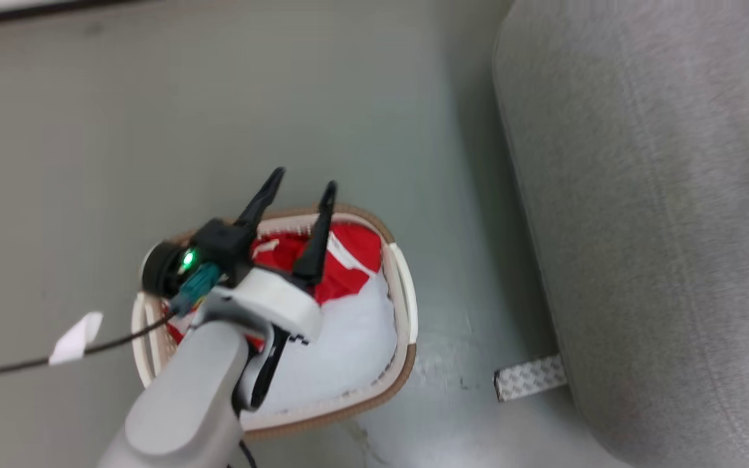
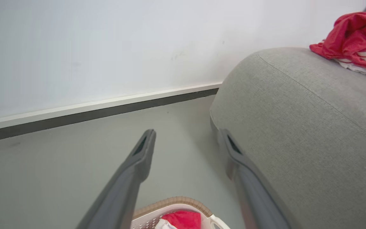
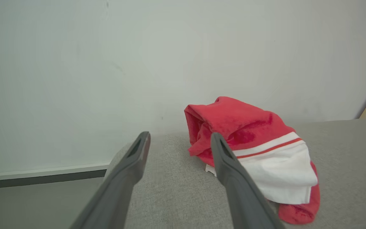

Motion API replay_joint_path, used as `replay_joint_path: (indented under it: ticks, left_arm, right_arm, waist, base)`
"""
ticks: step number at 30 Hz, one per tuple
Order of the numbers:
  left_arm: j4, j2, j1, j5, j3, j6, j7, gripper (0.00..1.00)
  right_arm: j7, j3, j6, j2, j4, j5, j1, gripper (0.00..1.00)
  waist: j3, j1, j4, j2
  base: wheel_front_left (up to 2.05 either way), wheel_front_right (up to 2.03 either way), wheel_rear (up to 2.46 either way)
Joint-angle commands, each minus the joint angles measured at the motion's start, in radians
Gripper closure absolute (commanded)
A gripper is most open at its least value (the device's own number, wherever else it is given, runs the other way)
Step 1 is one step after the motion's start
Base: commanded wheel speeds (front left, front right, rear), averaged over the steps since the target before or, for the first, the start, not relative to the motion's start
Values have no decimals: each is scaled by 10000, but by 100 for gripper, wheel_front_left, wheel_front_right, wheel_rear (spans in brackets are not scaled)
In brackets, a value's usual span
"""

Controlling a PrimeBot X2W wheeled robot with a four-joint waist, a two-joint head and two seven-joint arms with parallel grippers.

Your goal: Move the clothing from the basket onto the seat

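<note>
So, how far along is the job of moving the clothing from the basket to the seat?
Done: one red garment lies on the grey seat. In hand: nothing is held; the right end effector stands open near that garment, and the left end effector hangs open over the basket. Left: red clothing in the basket must go to the seat.

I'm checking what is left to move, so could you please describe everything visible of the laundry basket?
The basket is an oval of cream perforated plastic with a brown rim and white side handle. It stands on the grey floor beside the sofa, apart from it. Pale lining and crumpled red clothing lie inside. The open left gripper hangs over it.
</note>
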State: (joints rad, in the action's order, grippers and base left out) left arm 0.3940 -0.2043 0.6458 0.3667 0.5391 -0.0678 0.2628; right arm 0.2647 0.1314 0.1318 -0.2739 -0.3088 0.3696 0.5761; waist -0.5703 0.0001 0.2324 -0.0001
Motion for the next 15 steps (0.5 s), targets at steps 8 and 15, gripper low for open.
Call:
replay_joint_path:
  ticks: [8,15]
  left_arm:
    - [-726,213,-2400,-29,-1288,-87,15,0]
    - [-893,532,-4212,-304,-2277,108,17,0]
  right_arm:
    - [-5,-633,-21,390,402,-789,-1863,0]
    - [-5,-1351,-21,590,317,-932,-3044,0]
  waist:
    - [3232,-1,-455,1]
    - [4671,-1,-1025,1]
  base:
    - [0,0,0]
    - [0,0,0]
